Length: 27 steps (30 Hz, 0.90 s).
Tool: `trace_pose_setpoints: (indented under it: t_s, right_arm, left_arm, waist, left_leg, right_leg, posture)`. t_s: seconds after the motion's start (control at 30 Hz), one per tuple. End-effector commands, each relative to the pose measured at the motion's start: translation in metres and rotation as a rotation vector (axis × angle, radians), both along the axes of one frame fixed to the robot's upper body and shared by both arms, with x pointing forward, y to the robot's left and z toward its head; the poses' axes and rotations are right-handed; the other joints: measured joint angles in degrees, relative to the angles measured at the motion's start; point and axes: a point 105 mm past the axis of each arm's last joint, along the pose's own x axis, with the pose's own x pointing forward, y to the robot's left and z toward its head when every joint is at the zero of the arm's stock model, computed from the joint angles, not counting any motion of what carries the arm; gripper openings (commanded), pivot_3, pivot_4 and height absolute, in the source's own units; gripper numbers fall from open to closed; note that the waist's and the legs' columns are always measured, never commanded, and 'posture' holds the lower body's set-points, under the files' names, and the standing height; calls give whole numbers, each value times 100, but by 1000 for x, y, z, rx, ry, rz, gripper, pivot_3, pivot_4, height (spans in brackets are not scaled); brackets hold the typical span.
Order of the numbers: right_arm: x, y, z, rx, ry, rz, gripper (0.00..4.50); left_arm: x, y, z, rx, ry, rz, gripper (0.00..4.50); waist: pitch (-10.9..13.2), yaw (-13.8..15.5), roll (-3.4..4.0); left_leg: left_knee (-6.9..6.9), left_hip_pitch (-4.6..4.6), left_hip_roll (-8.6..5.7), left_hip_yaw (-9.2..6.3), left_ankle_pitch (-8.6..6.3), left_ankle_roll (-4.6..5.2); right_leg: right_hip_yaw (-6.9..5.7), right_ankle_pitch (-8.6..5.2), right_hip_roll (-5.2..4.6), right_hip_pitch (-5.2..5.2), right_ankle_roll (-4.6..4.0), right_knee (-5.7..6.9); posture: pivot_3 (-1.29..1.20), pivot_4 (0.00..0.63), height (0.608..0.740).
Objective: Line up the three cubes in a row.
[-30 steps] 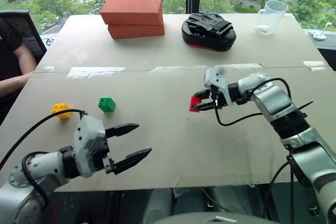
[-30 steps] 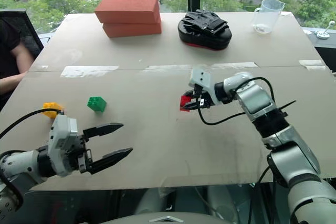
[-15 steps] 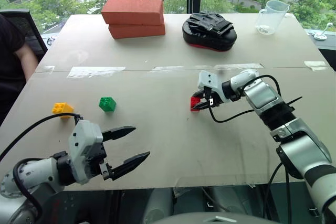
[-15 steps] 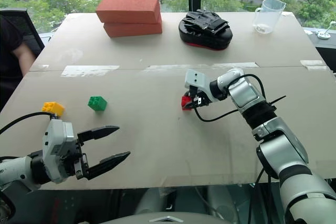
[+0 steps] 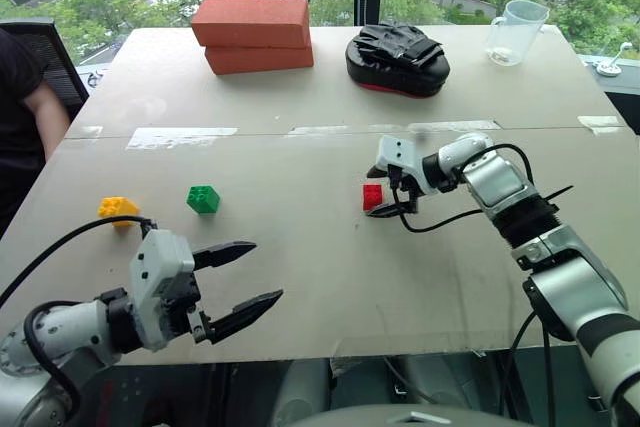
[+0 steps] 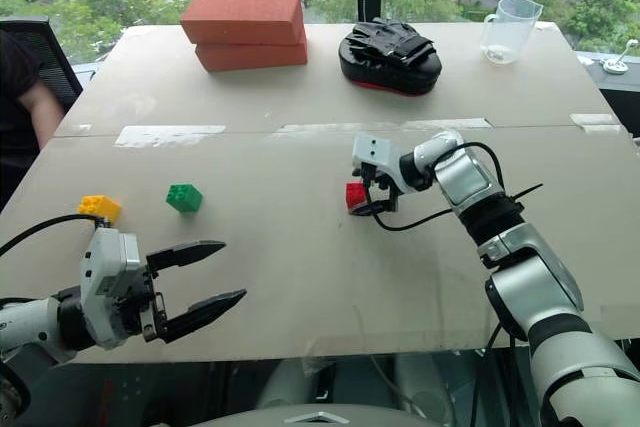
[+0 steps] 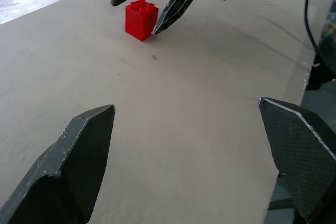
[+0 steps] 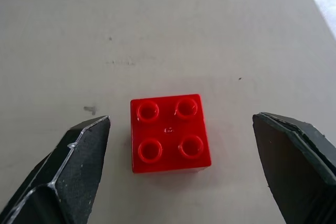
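Hovering low over the near edge of the table (image 5: 330, 277), the left gripper (image 5: 245, 279) points forward and to the right, its two black fingers spread wide with nothing between them. Past it on the left side, the yellow cube (image 5: 118, 209) sits near the table's left edge, and the green cube (image 5: 203, 198) rests just to its right, the two apart and both studs-up. Farther toward the middle, the right arm reaches in from the right, forearm bent leftward, wrist angled down. The right gripper (image 5: 386, 197) has its fingers parted around the red cube (image 5: 373, 196), which stands upright on the table, studs up; in the right wrist view the red cube lies between the two fingers with a gap on each side, free of both. In the left wrist view one finger tip looks close beside the cube's side; contact cannot be told. The red cube is well apart from the green and yellow ones. At the far side: two stacked red-orange bricks (image 5: 253, 34), a black padded mitt (image 5: 397, 59), and a clear plastic measuring jug (image 5: 515, 32) near the right corner, contents not discernible.
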Motion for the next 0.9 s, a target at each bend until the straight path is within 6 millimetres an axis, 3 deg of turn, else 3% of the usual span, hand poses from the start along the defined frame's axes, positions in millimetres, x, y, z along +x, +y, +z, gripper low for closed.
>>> trace_pose_setpoints:
  t_s: [0.03,0.2,0.33,0.57,0.77,0.9]
  right_arm:
    - [-22,3,42,190,-94,92,4439]
    - [-52,-4,63,389,-147,126,4439]
    - [-75,-16,83,598,-127,9,4439]
    - [-110,-24,76,588,-97,19,4439]
    - [-115,-32,69,543,-115,-27,4439]
    - [-118,-36,69,531,-131,-58,4500]
  left_arm:
    - [26,42,-8,16,-33,337,4500]
    - [45,83,-18,55,6,655,4500]
    - [65,93,-15,77,7,769,4500]
    - [110,88,-2,53,22,754,4500]
    - [141,79,-15,93,104,686,4500]
    - [149,86,-20,136,126,710,2677]
  waist:
    - [0,15,-1]
    - [-5,58,-9]
    - [-6,153,-10]
    - [-10,178,-15]
    - [-10,145,-16]
    - [-10,125,-17]
  left_leg:
    - [0,-1,0,-5,-3,4]
    - [4,-8,-3,-24,-10,17]
    - [7,-14,-9,-36,-10,16]
    - [13,-19,-18,-46,-5,10]
    - [16,-21,-23,-45,9,-13]
    - [16,-24,-22,-44,10,-14]
  right_leg:
    - [-4,0,0,0,0,0]
    - [-20,1,-5,1,2,5]
    - [-29,1,-12,0,2,7]
    - [-42,1,-17,0,2,9]
    - [-41,1,-15,0,3,9]
    - [-37,1,-13,-3,3,8]
  posture:
    - [0,150,737]
    - [0,150,737]
    - [0,150,737]
    - [0,150,737]
    - [0,150,737]
    - [0,150,737]
